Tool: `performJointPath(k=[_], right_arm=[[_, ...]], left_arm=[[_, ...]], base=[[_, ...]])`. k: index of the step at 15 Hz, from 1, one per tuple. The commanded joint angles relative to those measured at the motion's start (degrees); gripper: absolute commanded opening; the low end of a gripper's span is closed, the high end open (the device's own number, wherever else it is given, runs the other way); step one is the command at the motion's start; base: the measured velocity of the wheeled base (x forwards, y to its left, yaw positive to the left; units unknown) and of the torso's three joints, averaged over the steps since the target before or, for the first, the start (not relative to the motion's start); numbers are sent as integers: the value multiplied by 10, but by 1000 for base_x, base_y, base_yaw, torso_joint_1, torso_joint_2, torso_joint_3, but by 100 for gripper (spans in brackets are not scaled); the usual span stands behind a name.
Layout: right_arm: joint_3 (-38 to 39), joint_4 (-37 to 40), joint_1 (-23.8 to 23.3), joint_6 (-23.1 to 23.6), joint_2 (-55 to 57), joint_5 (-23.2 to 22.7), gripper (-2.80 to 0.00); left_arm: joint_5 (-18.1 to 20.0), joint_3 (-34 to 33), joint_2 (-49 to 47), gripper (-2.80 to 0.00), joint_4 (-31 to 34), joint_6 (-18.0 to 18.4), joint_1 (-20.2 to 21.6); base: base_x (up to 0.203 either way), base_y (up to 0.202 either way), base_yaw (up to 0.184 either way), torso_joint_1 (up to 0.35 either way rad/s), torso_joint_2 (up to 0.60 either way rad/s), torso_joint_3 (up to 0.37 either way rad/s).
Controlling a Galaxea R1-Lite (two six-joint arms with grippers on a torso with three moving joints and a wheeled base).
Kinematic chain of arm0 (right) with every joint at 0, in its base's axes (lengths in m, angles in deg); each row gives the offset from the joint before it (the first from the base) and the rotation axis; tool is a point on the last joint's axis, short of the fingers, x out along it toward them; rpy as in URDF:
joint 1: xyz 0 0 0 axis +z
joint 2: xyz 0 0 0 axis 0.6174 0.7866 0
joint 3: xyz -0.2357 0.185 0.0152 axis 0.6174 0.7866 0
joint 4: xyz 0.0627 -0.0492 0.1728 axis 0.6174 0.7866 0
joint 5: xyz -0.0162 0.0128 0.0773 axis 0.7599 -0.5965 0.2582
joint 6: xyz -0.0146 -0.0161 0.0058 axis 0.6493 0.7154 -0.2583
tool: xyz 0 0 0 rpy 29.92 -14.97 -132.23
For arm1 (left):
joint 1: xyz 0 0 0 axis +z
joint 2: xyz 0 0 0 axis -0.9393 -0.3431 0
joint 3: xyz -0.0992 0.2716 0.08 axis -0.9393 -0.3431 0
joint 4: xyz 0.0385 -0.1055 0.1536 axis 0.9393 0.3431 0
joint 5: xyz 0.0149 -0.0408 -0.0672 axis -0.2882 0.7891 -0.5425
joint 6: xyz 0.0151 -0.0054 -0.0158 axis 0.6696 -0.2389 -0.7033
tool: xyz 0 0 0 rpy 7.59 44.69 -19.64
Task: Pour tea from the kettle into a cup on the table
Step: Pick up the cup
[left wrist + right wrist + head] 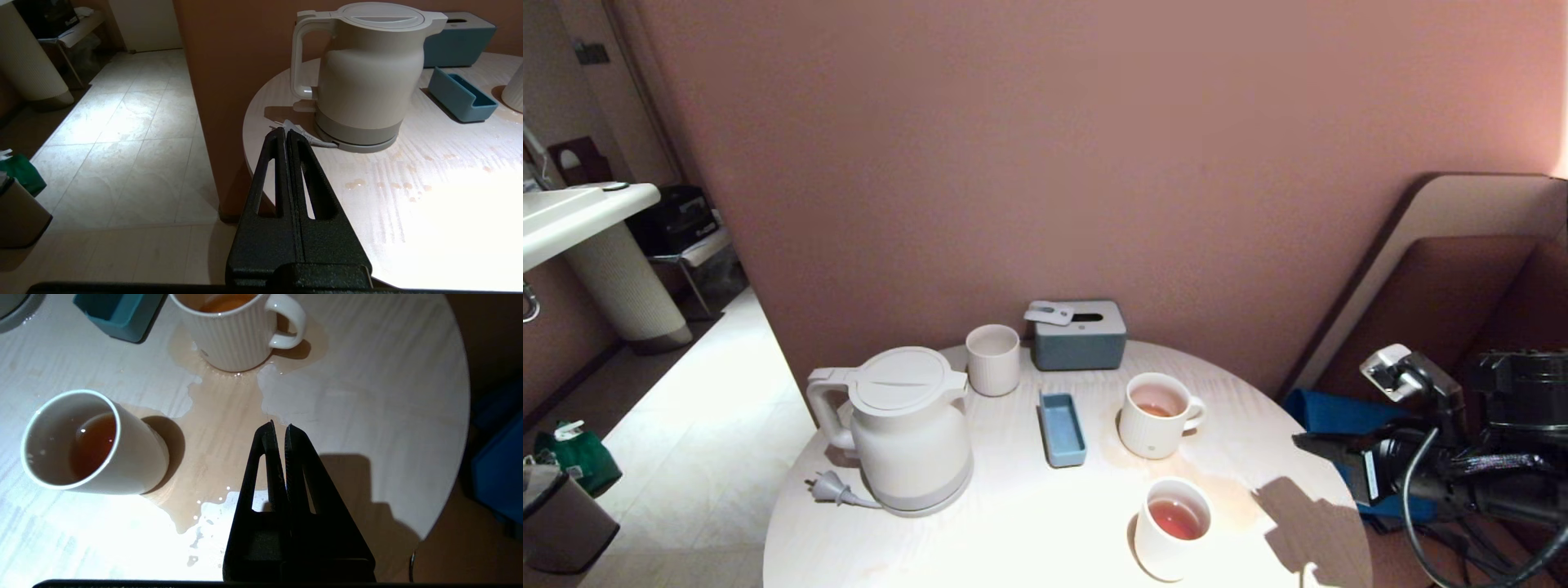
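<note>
round table [1029, 523], pale wood. kettle [907, 429] upright at its left side, lid on, handle facing left, plug [829, 487] lying beside its base. ribbed mug [1154, 413] right of centre, handle to the right, a little tea [1156, 408] inside. plain cup [1172, 527] at the near edge, also holding tea. brownish puddle [222, 428] spread between mug and cup. left gripper [285, 132] empty, fingers pressed together, well short of the plug. right gripper [278, 428] empty, fingers together, at the table's right edge, right of the puddle.
</note>
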Motion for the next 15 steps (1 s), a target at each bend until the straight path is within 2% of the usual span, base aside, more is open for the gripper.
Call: performJointPath(k=[1,5,7,10,15], right_arm=[[24,-74,-4,15,87,-11,-280],[57,-272,-4,58,220,-13,-280],[60,-329,2,59,264,6,-280],[41,-371,29,19,284,45,-280],[27,-372,77,1,283,88,-280]], left_arm=[[0,0,-1,-280,0,0,0],[0,0,-1,-280,0,0,0],[0,0,-1,-280,0,0,0],[0,0,-1,-280,0,0,0],[0,0,-1,-280,0,0,0]], base=[[0,0,0,0,0,0],[0,0,0,0,0,0],[0,0,0,0,0,0],[0,0,0,0,0,0],[0,0,0,0,0,0]])
